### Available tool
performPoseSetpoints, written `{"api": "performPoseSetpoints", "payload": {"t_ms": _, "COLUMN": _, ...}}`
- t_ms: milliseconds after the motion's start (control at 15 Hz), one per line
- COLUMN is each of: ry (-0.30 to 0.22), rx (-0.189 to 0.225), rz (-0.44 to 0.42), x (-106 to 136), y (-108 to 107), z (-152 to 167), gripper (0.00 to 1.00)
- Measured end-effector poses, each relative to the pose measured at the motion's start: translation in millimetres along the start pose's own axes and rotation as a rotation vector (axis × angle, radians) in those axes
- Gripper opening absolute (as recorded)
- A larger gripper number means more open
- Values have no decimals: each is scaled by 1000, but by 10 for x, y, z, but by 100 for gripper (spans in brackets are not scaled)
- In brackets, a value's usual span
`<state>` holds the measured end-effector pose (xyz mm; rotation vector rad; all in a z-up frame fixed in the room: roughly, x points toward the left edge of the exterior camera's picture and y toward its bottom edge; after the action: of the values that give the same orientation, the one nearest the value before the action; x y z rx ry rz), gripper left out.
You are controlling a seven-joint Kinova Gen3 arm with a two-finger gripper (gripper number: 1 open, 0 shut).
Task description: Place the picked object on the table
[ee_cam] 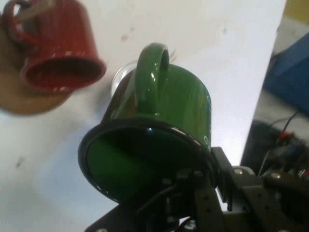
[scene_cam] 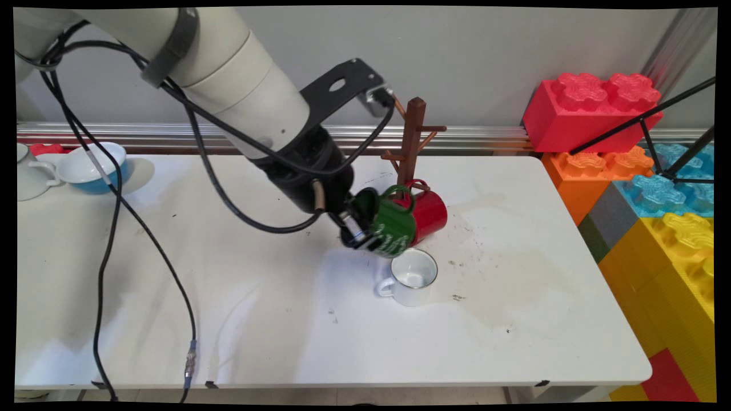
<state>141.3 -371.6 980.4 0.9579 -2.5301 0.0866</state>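
Main view is showing the gripper [scene_cam: 361,231] well above the middle of the white table [scene_cam: 228,285], holding the green mug [scene_cam: 391,225] by its rim, with one finger appearing to sit inside the mouth and the other against the outer wall. The green mug is lying tipped on its side in the air, mouth facing the arm, handle turned upward and sitting just beside a lower peg of the wooden mug tree [scene_cam: 412,142]. Whether the handle is already over that peg, or only touching it, cannot be told from either view. A red mug [scene_cam: 429,214] is hanging by its handle from the tree, directly behind the green one and not touching it. A white mug [scene_cam: 412,277] is standing upright on the table just in front of both, not hung. Hand view is confirming the hold: the green mug [ee_cam: 154,140] is filling the frame with its dark rim pressed at the gripper [ee_cam: 193,193] linkage, the red mug [ee_cam: 58,48] is sitting at upper left, and the white one is mostly hidden behind it. As things stand, one mug is on the tree, one is held at it, and one is resting on the table. A blue bowl [scene_cam: 94,165] and another white cup [scene_cam: 28,171] are sitting at the far left.
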Motion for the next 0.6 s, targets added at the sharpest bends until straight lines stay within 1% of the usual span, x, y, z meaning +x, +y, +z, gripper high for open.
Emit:
{"api": "performPoseSetpoints", "payload": {"t_ms": 67, "ry": -35, "rx": 20, "rz": 20, "x": -31, "y": -18, "z": 6, "gripper": 0}}
{"api": "performPoseSetpoints", "payload": {"t_ms": 133, "ry": -57, "rx": 33, "rz": 34, "x": -51, "y": -30, "z": 12, "gripper": 0}}
{"api": "performPoseSetpoints", "payload": {"t_ms": 200, "ry": -95, "rx": 55, "rz": 57, "x": -92, "y": -61, "z": 33, "gripper": 0}}
{"api": "performPoseSetpoints", "payload": {"t_ms": 333, "ry": -140, "rx": 84, "rz": 80, "x": -152, "y": -119, "z": 70, "gripper": 0}}
{"api": "performPoseSetpoints", "payload": {"t_ms": 600, "ry": -246, "rx": 154, "rz": 131, "x": -317, "y": -316, "z": 190, "gripper": 0}}
